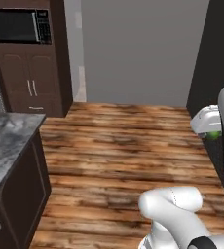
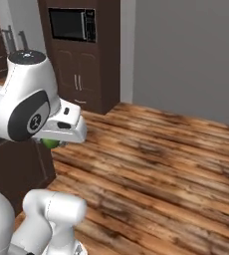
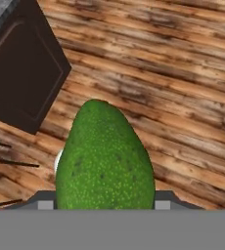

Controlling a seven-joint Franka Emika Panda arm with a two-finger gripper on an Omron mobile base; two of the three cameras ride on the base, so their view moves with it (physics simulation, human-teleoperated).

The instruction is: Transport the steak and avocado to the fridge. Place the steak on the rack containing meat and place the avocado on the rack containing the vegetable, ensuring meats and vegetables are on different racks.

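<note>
A: The hand (image 3: 104, 205)?
B: Clamped on the avocado (image 3: 104, 161), carried above the wooden floor (image 3: 183, 73).
A: From the left?
B: Marble tabletop (image 1: 9, 138) over dark cabinets, microwave (image 1: 19, 25) behind it, bare floor in the middle, then the avocado's green sliver at the hand on the right.

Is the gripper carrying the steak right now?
No, the hand view shows the gripper closed around the green avocado, held above the wooden floor, with no red meat between its fingers.
</note>
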